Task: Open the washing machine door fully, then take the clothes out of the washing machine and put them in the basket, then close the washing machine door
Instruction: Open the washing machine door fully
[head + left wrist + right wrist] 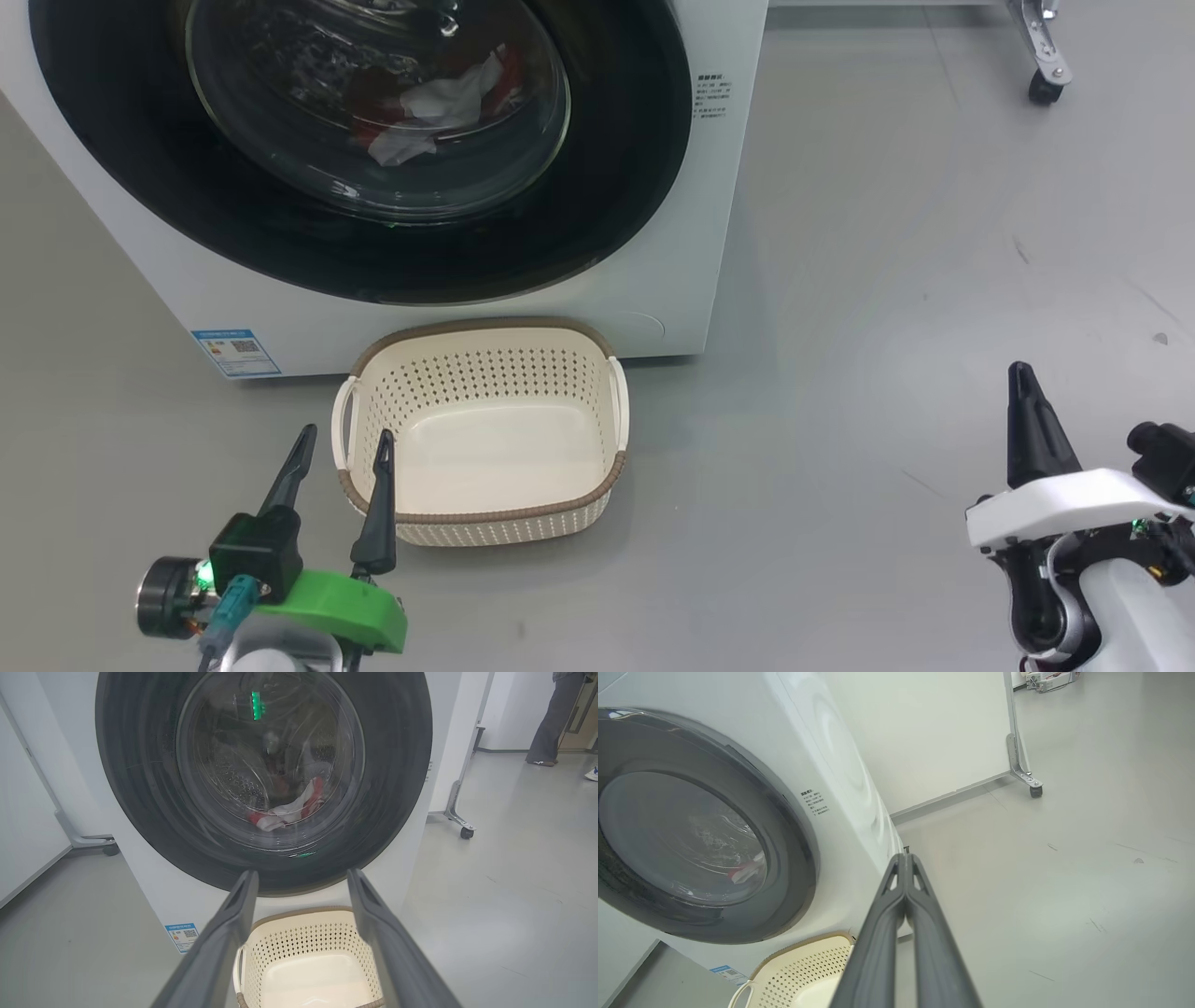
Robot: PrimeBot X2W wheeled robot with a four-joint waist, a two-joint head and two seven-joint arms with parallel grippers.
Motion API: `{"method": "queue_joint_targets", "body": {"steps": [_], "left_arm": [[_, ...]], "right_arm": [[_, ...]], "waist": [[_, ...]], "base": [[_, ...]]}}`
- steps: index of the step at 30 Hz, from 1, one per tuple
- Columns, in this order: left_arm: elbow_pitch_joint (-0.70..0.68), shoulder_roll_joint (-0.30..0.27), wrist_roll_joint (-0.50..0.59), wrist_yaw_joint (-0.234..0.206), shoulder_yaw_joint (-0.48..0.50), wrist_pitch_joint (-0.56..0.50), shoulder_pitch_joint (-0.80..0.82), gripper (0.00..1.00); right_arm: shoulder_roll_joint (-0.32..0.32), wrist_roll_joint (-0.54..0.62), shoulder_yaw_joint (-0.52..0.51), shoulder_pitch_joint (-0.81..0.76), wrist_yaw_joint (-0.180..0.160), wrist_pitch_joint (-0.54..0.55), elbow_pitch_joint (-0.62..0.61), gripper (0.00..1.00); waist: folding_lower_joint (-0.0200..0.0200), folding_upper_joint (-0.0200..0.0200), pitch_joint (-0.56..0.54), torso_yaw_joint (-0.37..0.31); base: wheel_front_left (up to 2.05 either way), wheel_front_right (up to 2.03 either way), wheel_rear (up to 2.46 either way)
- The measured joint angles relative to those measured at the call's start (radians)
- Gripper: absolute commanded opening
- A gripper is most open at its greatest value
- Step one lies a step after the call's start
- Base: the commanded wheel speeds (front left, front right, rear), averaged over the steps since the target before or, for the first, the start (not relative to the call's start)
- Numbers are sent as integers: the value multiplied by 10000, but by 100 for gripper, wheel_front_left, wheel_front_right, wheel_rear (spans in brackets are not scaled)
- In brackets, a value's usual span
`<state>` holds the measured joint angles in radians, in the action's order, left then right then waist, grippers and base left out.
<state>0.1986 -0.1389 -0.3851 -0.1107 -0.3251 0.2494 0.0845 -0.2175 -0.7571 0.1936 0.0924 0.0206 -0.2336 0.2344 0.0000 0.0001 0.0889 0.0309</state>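
At 12 o'clock, washing machine (709,233): stands on the grey floor (840,420), its front facing the robot.
Door (597,205): shut flat against the front; task not begun.
Clothes (429,103): red and white heap behind the door glass, low in the drum.
Basket (485,373): empty, on the floor just in front of the machine, below the door at 6 o'clock of it.
Left gripper (346,434): at 7 o'clock, fingers spread wide, holding nothing, tips at the basket's near-left corner.
Right gripper (1019,373): at 4 o'clock, fingers pressed together, empty, well apart from the machine.
Door handling: likely stiff, hinged and latched, needing a firm steady pull; the glossy black face looks slippery, so hook the outer rim. Which side carries the catch I cannot tell.
Clothes handling: soft, light, limp; pinch a raised fold on top and expect trailing cloth.
Basket handling: probably light plastic, easily shoved if bumped.
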Motion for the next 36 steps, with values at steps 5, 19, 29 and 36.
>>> {"method": "queue_joint_targets", "body": {"steps": [5,19,29,36], "left_arm": [[-153,63,82,0,-42,2,208,100],[-485,244,355,0,-63,13,838,100],[-673,449,516,0,-286,15,1538,100],[-709,543,602,0,-318,15,1886,100]], "right_arm": [[257,-1070,-441,510,351,268,8,0],[1152,-5106,-1636,2603,750,2084,192,0],[1120,-7833,-2606,4882,646,3898,458,0],[807,-8447,-2708,6148,251,4859,721,0]], "waist": [[0,0,401,70],[0,0,1492,311],[0,0,2491,513],[0,0,3030,724]], "base": [[0,0,0],[0,0,0],[0,0,0],[0,0,0]]}}
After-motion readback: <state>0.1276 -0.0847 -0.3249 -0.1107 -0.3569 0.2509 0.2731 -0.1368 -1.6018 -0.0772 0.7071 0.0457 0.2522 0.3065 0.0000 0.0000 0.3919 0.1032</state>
